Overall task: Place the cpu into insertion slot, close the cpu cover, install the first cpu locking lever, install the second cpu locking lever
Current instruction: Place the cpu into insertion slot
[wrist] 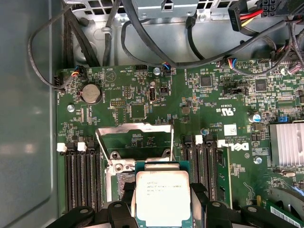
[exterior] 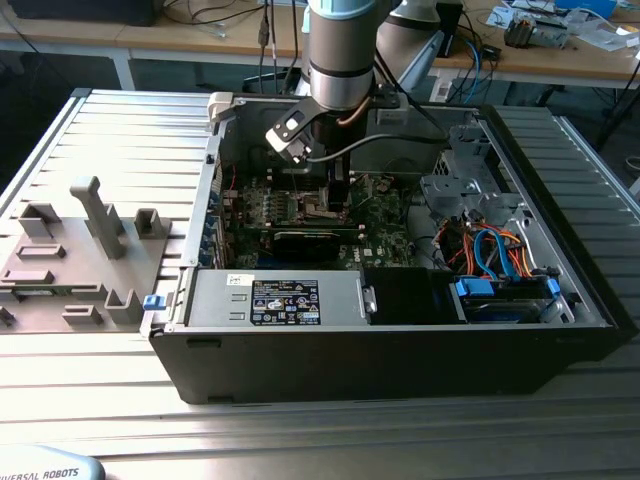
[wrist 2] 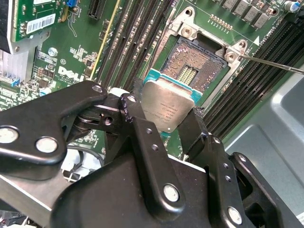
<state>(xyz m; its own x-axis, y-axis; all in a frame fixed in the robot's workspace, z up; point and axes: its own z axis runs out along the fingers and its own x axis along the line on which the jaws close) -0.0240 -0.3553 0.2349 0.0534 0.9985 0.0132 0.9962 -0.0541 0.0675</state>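
— How many of each do you count?

— One arm with one gripper (exterior: 338, 192), one cpu (wrist 2: 166, 105), one insertion slot (wrist 2: 197, 66) and one cpu cover (wrist: 135, 127). I can count one thin wire lever (wrist 2: 270, 62) for certain, lying out past a corner of the slot.

— And the fingers?

— Two black fingers (wrist 2: 129, 108), closed in to the chip's width. They clamp the cpu by opposite edges, silvery top facing the cameras in both wrist views.

— Where is the chip, then?

— It hangs over the near edge of the insertion slot and is not lying in it. The slot's field of contacts is bare. The cpu cover stands raised on the far side of the socket, with green board showing through its cut-out.

— What holds all this?

— A black computer case (exterior: 400, 350) lying on its side with the panel off. In it are the green circuit board (wrist: 142, 95), a power supply box (exterior: 280, 300), one coin battery (wrist: 91, 93), a finned heat sink (wrist: 287, 142) and bundled cables (exterior: 490, 245).

— And the surface?

— A ribbed aluminium table (exterior: 300, 430). A grey fixture tray (exterior: 60, 270) sits on the exterior view's left, with wooden benches (exterior: 200, 40) behind.
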